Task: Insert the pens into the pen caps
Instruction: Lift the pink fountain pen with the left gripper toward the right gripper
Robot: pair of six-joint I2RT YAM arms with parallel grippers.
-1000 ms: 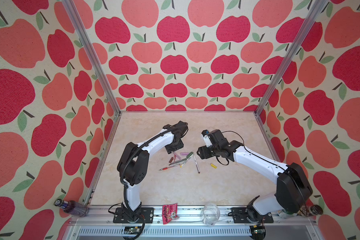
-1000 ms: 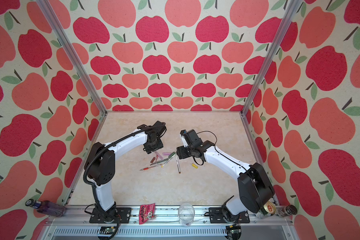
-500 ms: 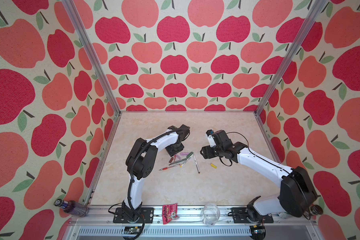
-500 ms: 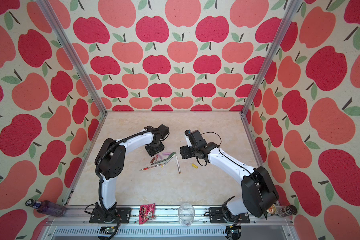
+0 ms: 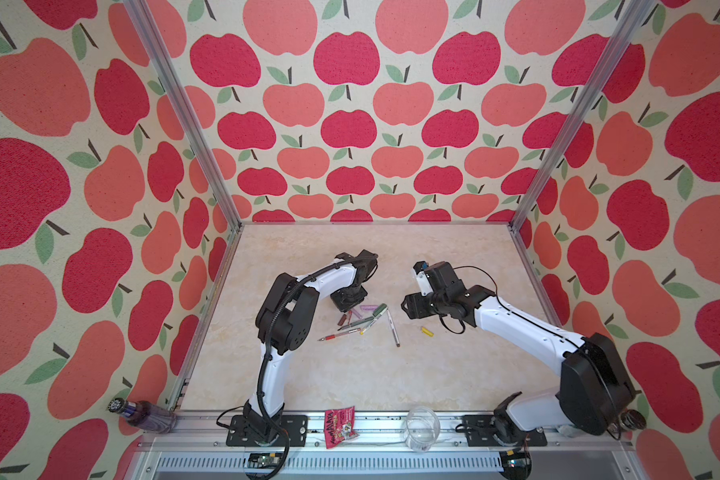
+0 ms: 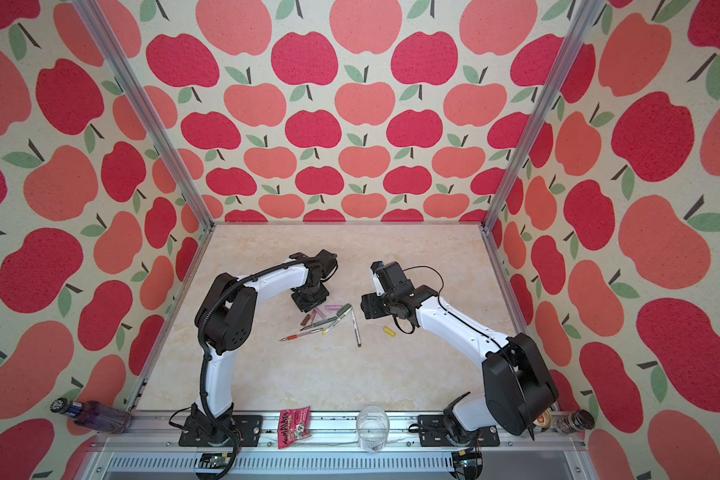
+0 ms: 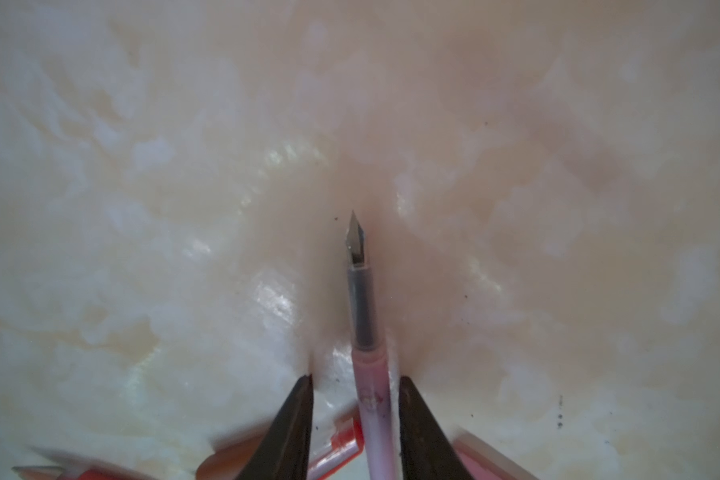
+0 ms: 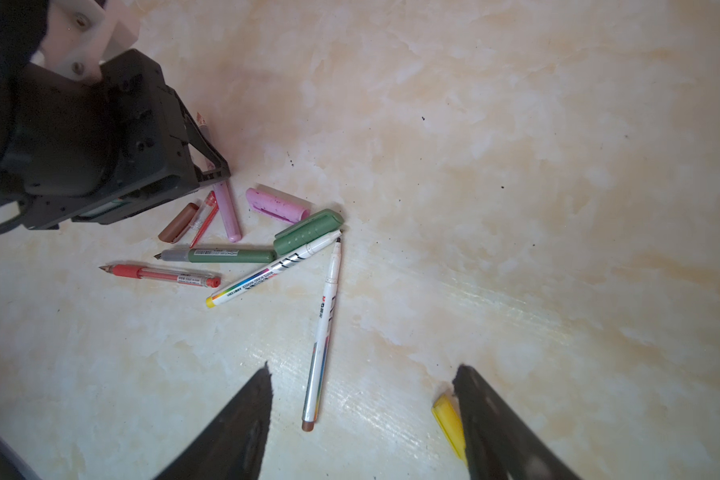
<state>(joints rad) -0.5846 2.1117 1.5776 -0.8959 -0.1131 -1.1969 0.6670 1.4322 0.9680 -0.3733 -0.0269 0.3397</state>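
Left tool [image 7: 355, 377]: down at the table [image 5: 454, 257], jaws partly apart and astride the lilac-pink pen [image 7: 374, 399]. One finger lies nearly against the barrel and a gap shows at the other, so there is no clamp yet. The pen lies flat, its nib pointing ahead of the tool. Just beside this tool: brown cap [image 8: 178, 228] and red cap [image 8: 204, 216]; a little further off, red pen [image 8: 163, 274] and dark green pen [image 8: 225, 254]. Between the two tools: lilac cap [image 8: 277, 203], green cap [image 8: 308, 230], yellow-ended white pen [image 8: 273, 270]. Right tool [image 8: 362, 370]: jaws wide apart, empty, hovering above the table. The brown-ended white pen [image 8: 323, 332] runs under its gap, and the yellow cap [image 8: 447, 419] lies just beside one finger. No pen wears a cap. Step in hand, as judged: pinching the lilac-pink pen. It is best done by centring the barrel before the close, gripping behind the grey nib section so the nib stays free for the lilac cap, and lifting straight so the red cap alongside is not dragged. Against a second ago: left jaws narrower, left elbow swung inward, tool slightly lower over the same pen; right tool and the loose pens about where they were.
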